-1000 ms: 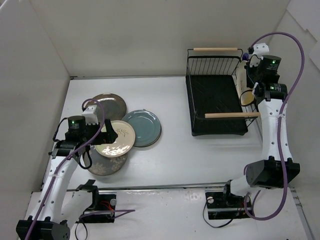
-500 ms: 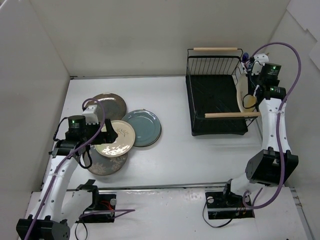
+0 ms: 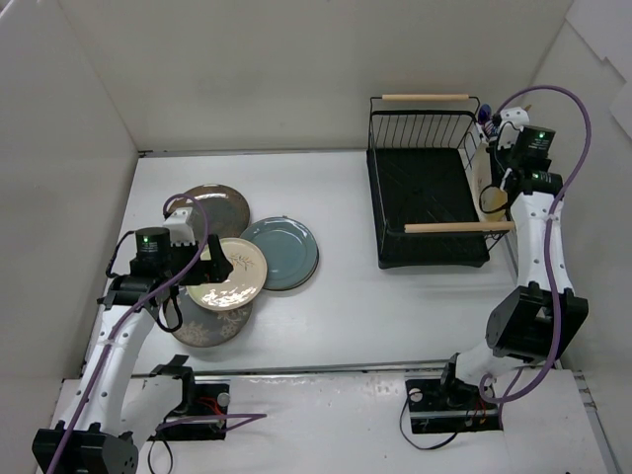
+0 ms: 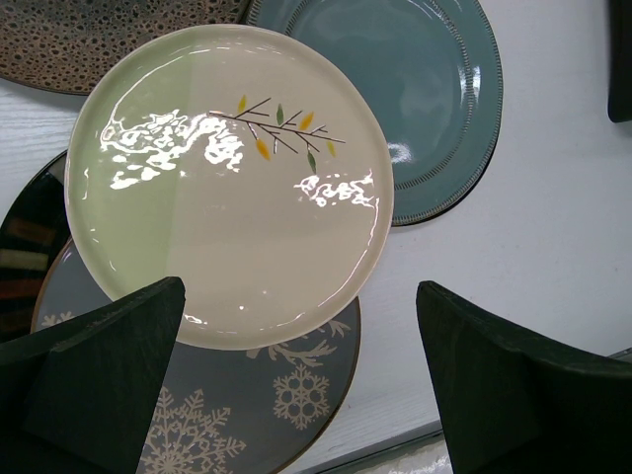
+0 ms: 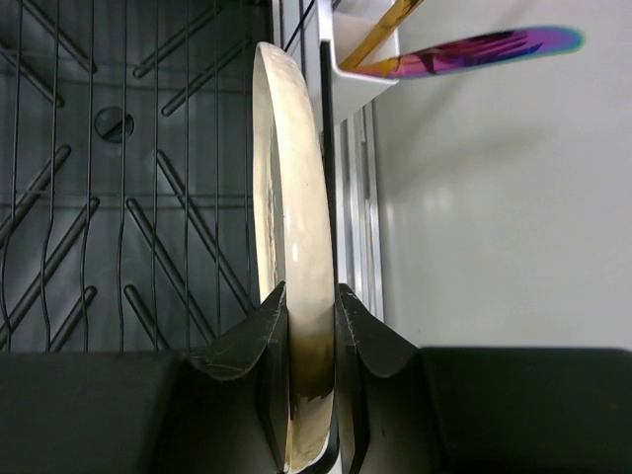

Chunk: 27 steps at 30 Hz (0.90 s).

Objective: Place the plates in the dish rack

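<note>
Several plates lie overlapped at the left: a brown-bronze one (image 3: 212,207), a teal one (image 3: 281,253), a cream and pale green leaf plate (image 3: 229,273) on top, and a dark grey snowflake plate (image 3: 210,324) beneath. My left gripper (image 3: 204,265) is open and empty above the leaf plate's near edge (image 4: 237,197), jaws wide apart (image 4: 299,296). My right gripper (image 3: 493,184) is shut on a beige plate (image 5: 291,178), held on edge over the right side of the black dish rack (image 3: 427,202).
The rack's utensil cup (image 5: 360,59) holds a gold and an iridescent utensil just beyond the held plate. The right wall is close to the rack. A dark glossy plate edge (image 4: 25,247) shows under the leaf plate. The teal plate (image 4: 425,89) is to the right.
My right gripper has lowered the beige plate, already on edge, at the rack's right side. The left arm has hardly moved.
</note>
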Each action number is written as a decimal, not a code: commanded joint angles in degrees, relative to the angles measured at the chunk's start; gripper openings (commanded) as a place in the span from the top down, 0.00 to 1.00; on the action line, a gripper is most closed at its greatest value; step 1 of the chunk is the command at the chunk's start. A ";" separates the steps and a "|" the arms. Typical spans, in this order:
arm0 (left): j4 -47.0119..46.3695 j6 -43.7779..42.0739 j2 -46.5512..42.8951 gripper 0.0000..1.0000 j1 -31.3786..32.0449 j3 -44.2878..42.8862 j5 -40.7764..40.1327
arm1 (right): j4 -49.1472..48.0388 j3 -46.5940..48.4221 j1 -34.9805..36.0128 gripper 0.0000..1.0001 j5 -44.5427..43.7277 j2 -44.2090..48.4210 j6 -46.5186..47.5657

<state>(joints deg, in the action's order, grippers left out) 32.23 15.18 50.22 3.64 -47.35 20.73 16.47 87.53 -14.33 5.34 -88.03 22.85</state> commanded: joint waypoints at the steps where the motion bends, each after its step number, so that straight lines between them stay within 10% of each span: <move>1: -3.49 -0.77 0.32 0.01 -0.39 -0.99 0.01 | -10.93 0.89 -0.44 1.00 0.46 1.37 1.93; 27: -3.58 -0.85 0.67 0.01 -0.39 -0.99 0.71 | -11.81 -6.58 -1.76 1.00 -1.65 -0.56 0.36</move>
<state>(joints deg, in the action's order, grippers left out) 32.21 15.16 50.72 3.64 -47.35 20.78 13.32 80.09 -15.42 5.23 -89.89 23.88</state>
